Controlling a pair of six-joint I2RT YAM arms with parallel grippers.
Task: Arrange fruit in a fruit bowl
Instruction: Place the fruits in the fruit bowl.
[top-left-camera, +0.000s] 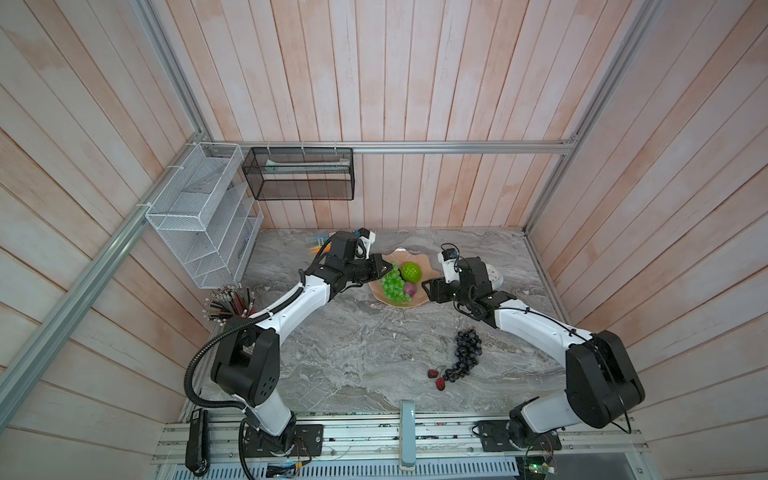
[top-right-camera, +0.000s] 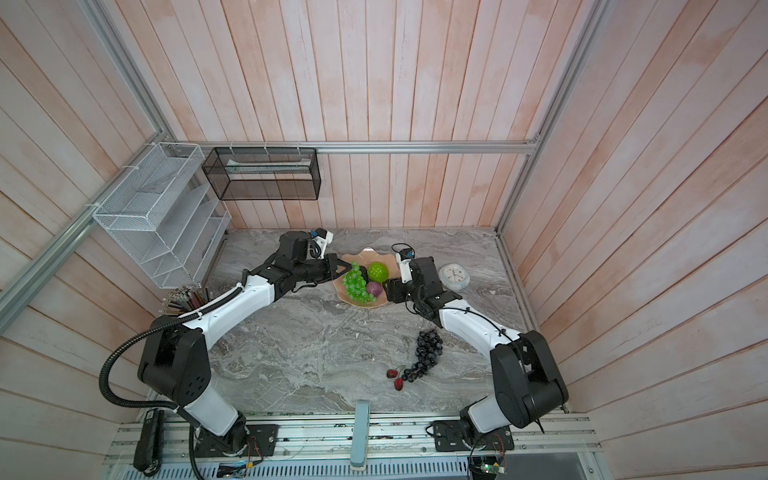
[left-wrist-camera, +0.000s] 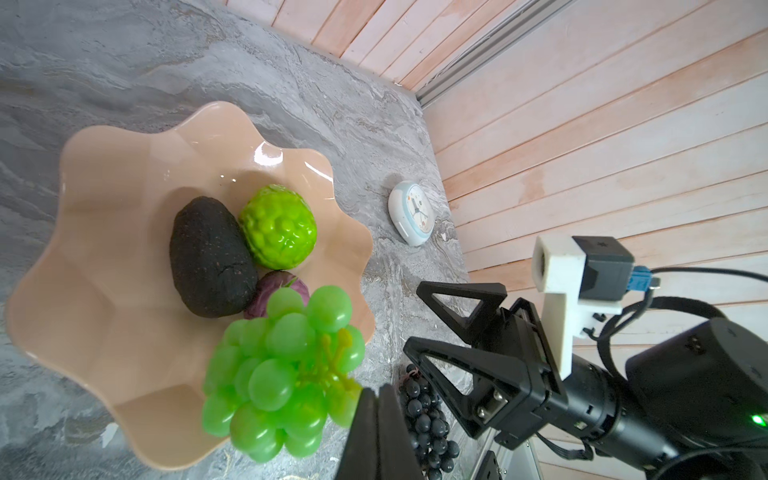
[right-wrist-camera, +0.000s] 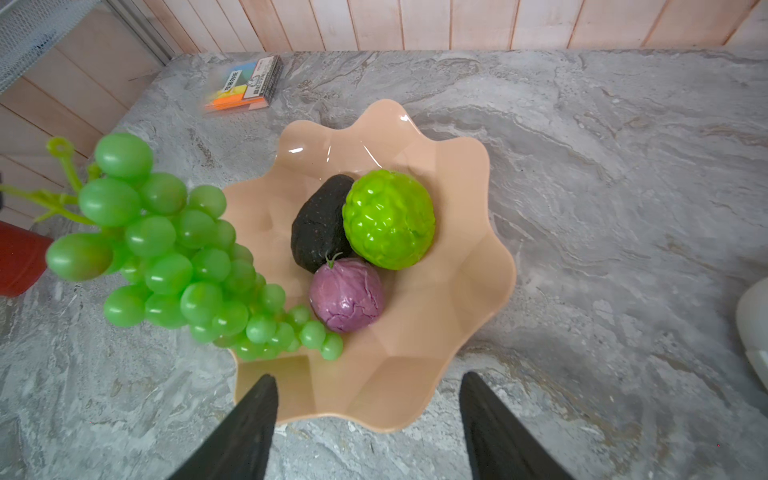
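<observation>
Since your left gripper (left-wrist-camera: 376, 399) is pinched shut on the plastic stem of the green grape bunch (left-wrist-camera: 282, 365), which dangles over the fruit bowl (left-wrist-camera: 104, 291) edge, carry it further inward before releasing. That glossy cluster is floppy, and the scalloped peach dish looks slick and shallow. Aim for the bare hollow beside the matte avocado (left-wrist-camera: 210, 257). Your right gripper (right-wrist-camera: 369, 376) sits spread apart, empty.

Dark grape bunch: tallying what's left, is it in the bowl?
No, the dark grape bunch lies on the table, apart from the fruit bowl.
</observation>
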